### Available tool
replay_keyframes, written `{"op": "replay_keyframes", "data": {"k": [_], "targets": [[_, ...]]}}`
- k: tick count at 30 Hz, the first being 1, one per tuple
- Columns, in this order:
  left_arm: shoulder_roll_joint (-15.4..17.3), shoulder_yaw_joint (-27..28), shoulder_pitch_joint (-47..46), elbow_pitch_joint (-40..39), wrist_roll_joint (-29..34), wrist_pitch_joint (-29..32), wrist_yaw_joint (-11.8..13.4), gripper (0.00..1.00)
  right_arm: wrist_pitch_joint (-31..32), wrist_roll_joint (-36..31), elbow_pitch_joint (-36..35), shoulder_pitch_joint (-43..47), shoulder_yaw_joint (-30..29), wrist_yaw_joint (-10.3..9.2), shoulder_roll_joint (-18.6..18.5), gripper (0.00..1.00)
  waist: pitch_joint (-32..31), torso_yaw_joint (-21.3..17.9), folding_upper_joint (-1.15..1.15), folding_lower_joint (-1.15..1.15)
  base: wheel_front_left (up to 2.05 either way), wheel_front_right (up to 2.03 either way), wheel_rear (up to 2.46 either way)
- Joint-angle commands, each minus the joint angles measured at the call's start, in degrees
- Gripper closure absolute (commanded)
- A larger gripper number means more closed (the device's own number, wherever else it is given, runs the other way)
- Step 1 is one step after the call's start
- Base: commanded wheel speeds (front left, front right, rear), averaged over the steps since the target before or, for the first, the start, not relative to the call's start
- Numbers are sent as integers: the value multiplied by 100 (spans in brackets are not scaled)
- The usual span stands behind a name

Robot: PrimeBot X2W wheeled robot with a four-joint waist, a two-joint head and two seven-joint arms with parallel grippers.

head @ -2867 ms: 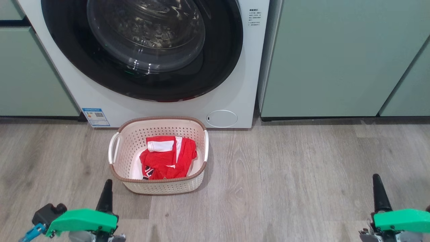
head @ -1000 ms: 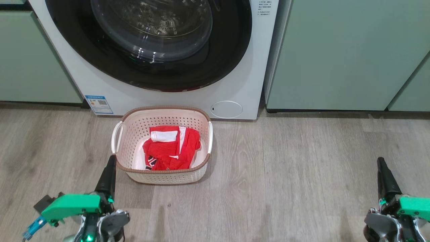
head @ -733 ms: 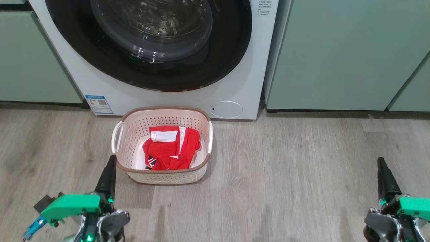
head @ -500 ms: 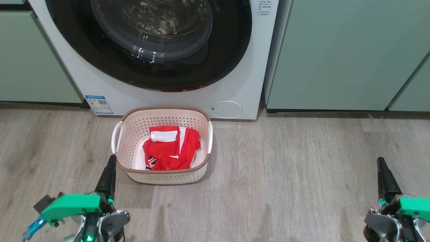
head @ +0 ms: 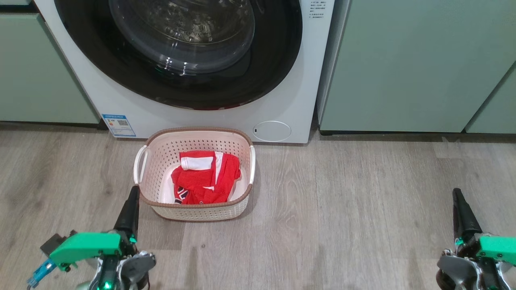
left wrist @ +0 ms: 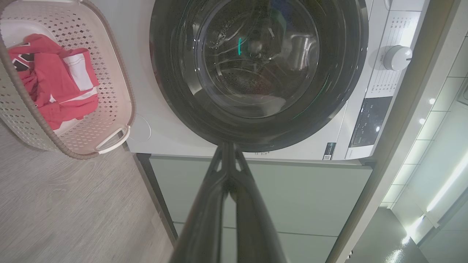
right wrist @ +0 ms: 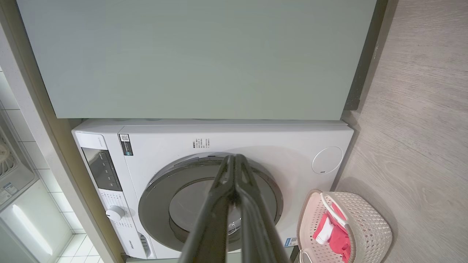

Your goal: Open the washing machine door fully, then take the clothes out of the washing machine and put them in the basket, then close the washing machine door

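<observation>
The white washing machine [head: 290,96] stands between green cabinets, and its black-rimmed door [head: 278,56] lies flat against its front. Red clothes [head: 207,179] with white trim lie in the cream basket [head: 193,211] on the floor just before the machine. My left gripper [head: 132,201] is shut and empty, its tip beside the basket's near left corner. Far to the right, my right gripper [head: 457,197] is shut and empty above bare floor. The left wrist view shows the door [left wrist: 351,73], the basket [left wrist: 120,109] and the clothes [left wrist: 55,84]; the right wrist view shows the door [right wrist: 157,197] and the basket [right wrist: 373,226].
Pale green cabinets [head: 403,64] flank the machine on both sides. A small round white hatch [head: 272,131] and a blue sticker [head: 119,125] sit low on the machine's front. Wood-look floor [head: 342,201] stretches between the basket and my right gripper.
Since the oldest frame the camera has shifted and both grippers show farther up that view. Over the last second nothing has moved.
</observation>
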Motion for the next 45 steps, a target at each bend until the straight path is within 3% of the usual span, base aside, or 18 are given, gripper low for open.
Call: {"op": "replay_keyframes", "data": {"k": [1,45], "targets": [[30,185,-311,-202,-29,36,-39,100,35,37,-227,-242,114,-3,-13,100,0,0,0,0,0,0,0],[30,184,-311,-202,-29,35,-39,100,34,38,-227,-242,114,-3,-13,100,0,0,0,0,0,0,0]]}}
